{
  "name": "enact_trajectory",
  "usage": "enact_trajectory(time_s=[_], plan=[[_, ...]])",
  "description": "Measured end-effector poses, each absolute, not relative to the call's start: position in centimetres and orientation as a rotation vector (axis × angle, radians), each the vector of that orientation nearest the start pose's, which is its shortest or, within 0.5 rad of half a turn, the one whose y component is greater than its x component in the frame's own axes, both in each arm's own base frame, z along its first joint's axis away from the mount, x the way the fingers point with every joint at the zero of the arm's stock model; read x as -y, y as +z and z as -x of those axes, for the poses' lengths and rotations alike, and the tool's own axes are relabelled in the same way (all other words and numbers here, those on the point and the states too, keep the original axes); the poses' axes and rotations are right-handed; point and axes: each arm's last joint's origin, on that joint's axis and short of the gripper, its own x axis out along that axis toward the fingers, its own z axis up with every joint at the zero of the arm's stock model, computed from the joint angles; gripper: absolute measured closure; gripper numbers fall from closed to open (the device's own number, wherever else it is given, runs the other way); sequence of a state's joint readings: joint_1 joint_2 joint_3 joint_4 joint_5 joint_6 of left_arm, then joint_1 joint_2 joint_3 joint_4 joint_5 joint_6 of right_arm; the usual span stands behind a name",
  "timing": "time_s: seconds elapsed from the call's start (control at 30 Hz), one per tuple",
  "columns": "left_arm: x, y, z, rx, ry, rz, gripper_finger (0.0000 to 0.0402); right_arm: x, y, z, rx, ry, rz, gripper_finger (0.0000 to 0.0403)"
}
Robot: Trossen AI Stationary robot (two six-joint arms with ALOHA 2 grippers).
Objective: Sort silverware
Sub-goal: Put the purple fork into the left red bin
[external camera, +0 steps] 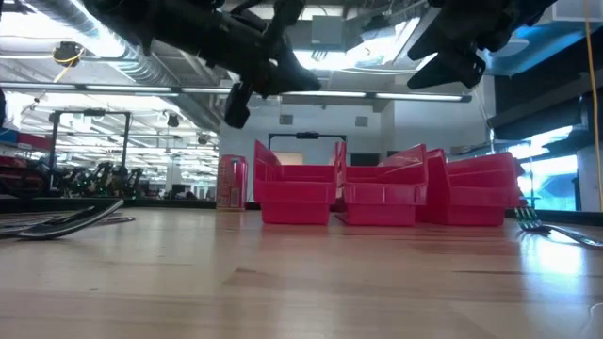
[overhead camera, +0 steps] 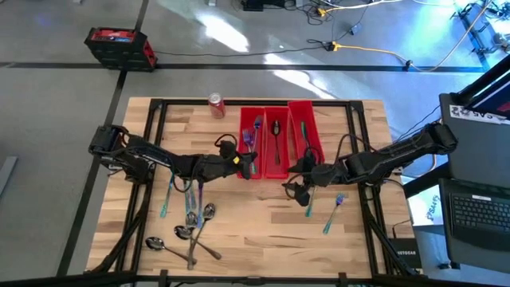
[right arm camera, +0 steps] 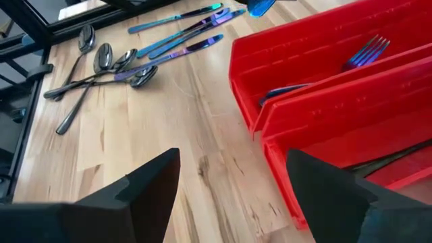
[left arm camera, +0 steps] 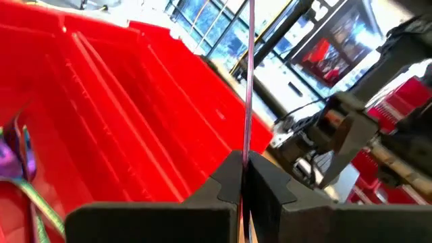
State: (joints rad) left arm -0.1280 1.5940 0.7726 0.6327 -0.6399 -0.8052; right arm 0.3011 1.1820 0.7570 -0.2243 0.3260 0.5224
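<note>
Three long red bins (overhead camera: 266,119) stand side by side at the table's far middle. Forks (overhead camera: 250,137) lie in the left bin and a spoon (overhead camera: 276,131) in the middle one. My left gripper (overhead camera: 249,166) hovers at the left bin's near end, shut on a slim iridescent piece of silverware (left arm camera: 248,88). My right gripper (overhead camera: 298,188) hangs open above the table near the right bin's near end, its fingers (right arm camera: 152,182) empty. Loose knives (overhead camera: 191,199) and spoons (overhead camera: 199,225) lie flat at the near left. A teal piece (overhead camera: 309,203) and a fork (overhead camera: 333,214) lie at the near right. My left gripper pinches the thin piece between its two fingertips (left arm camera: 229,179). I see the piece edge-on, as a narrow purple strip (left arm camera: 247,128) running out beyond the fingers, so fork or knife cannot be told. The fingers lie nearly level and point toward the left bin. The piece is clear of the table.
A red soda can (overhead camera: 216,104) stands upright at the far edge, left of the bins. The black frame rails (overhead camera: 155,135) run along the table's left and right sides. Bare wood (overhead camera: 255,231) lies between the two groups of loose silverware.
</note>
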Motion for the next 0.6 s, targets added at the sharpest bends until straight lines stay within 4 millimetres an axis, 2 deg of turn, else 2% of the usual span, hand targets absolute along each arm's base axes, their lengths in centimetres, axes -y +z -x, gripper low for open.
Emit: enact_trajectory(time_s=[0.5, 0.6], plan=[[2.44, 21.05, -32.47, 0.021, 0.559, 0.725, 0.0401, -6.38, 24.57, -23.66, -0.573, -0.173, -0.312, 0.0146], [2.45, 20.79, -32.48, -0.046, 0.569, 0.75, 0.0401, -6.4, 24.68, -23.72, -0.561, -0.169, -0.317, 0.0146]])
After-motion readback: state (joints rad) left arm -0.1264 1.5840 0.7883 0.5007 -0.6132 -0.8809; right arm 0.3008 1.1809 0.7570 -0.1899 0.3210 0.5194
